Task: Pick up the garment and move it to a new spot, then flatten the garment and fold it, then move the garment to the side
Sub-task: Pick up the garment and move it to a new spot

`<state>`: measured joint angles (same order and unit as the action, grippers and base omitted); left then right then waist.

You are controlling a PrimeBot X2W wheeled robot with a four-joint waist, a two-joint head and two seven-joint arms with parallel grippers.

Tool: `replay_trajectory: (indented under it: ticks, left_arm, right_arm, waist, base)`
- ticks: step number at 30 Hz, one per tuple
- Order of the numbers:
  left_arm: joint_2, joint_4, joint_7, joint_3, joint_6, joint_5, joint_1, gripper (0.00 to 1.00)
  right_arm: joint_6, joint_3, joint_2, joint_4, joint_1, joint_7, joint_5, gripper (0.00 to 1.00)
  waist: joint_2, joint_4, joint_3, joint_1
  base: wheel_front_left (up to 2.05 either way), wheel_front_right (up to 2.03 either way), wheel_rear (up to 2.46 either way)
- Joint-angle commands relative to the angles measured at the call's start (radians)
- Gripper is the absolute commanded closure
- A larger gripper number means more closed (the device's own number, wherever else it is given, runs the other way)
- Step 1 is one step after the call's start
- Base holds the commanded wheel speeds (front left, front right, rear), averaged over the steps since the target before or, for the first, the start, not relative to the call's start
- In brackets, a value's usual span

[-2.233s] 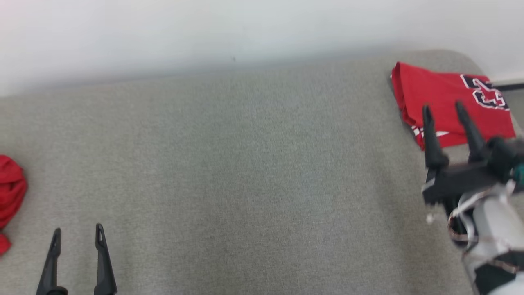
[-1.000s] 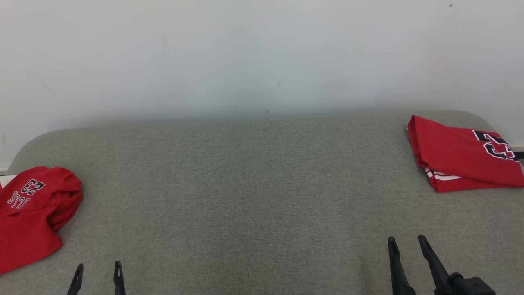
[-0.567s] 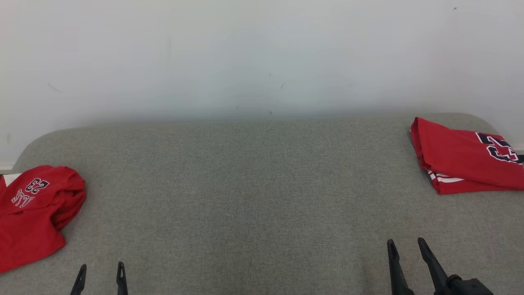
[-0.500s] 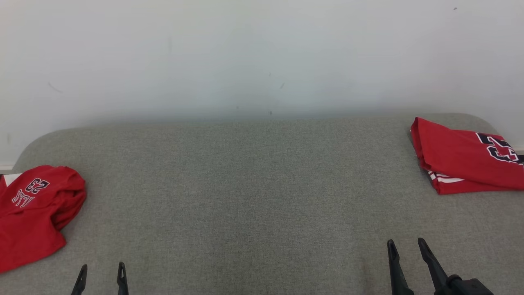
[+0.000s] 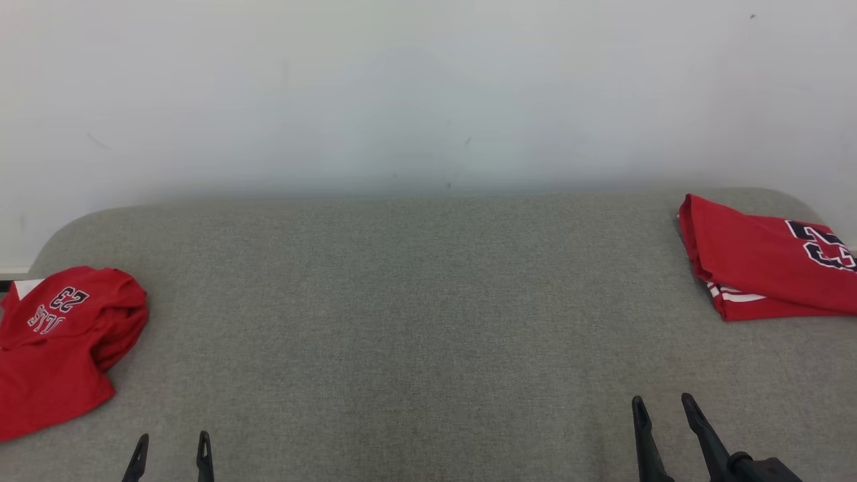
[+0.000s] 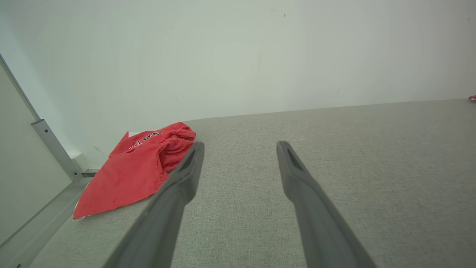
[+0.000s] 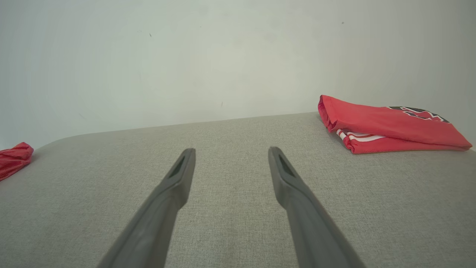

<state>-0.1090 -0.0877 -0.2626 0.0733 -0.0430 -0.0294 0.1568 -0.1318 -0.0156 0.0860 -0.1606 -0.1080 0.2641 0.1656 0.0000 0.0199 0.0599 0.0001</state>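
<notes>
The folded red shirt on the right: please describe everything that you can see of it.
The folded red shirt looks like a thin, smooth sports jersey. It is a flat, roughly rectangular stack with a rounded fold along its left edge. On top show dark figures outlined in white; white stripes mark a lower layer at its near edge. It lies near the far right corner of the grey fabric surface, which alone touches it.

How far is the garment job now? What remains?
Done: the folded garment lies at the right of the grey surface. In hand: nothing; left gripper and right gripper are open, empty. Left: the crumpled garment on the left, not yet picked up, flattened or folded.
</notes>
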Motion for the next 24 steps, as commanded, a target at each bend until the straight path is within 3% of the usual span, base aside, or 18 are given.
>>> replay_trajectory:
  ticks: [1,15,24]
  left_arm:
    - [-0.003,-0.002,-0.003,-0.003,0.001,-0.002,-0.003,0.00]
    - [-0.023,-0.017,-0.003,0.005,0.009,-0.002,-0.005,0.00]
    - [-0.035,-0.027,-0.003,0.015,0.018,-0.010,0.009,0.00]
  right_arm:
    - [0.003,-0.006,-0.005,-0.002,-0.011,0.000,-0.005,0.00]
    - [0.003,-0.007,-0.018,-0.012,-0.015,0.000,0.003,0.00]
    - [0.003,-0.011,-0.025,-0.022,-0.006,0.000,0.003,0.00]
  waist:
    - [0.0000,0.012,0.000,-0.0001]
    - [0.0000,0.193,-0.002,-0.0001]
    - [0.0000,0.362,-0.003,-0.0001]
  base:
    - [0.00,0.00,0.00]
    - [0.00,0.00,0.00]
    - [0.00,0.00,0.00]
